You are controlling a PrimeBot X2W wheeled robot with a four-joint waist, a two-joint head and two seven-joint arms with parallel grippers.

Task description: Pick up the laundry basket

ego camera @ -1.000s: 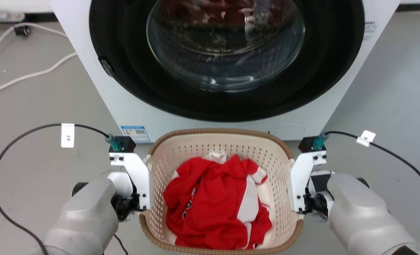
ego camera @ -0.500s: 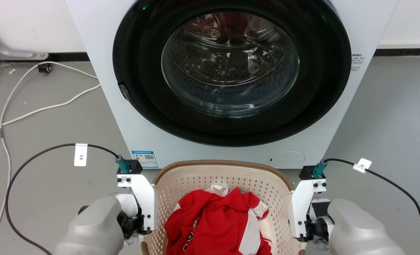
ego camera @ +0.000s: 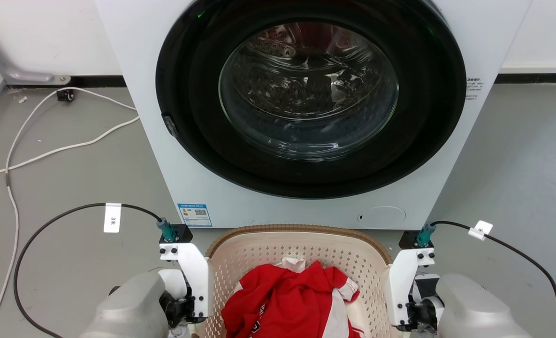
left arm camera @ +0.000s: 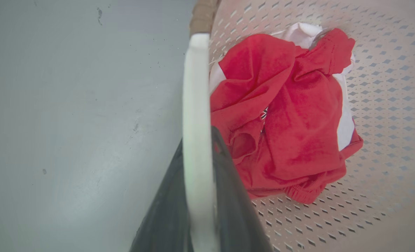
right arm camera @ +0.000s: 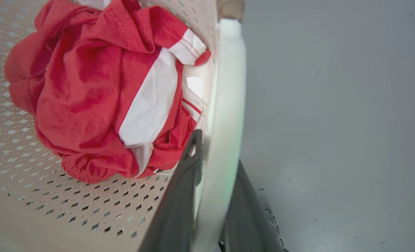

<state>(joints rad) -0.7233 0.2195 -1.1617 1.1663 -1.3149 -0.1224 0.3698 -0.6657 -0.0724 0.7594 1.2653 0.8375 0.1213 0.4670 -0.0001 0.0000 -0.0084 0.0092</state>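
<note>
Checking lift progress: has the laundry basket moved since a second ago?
Cannot tell: the camera shifted. Against the washing machine's blue label, the laundry basket's far rim sits slightly lower than before.

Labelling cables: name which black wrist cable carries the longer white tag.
The black cable on the left arm's wrist: its white tag is a long strip; the right cable's tag is short, folded.

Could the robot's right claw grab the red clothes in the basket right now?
Probably not right now. The right claw is clamped on the laundry basket's white handle, so it's busy. The red and white garment lies just inside that wall, but the claw would have to let go first.
</note>
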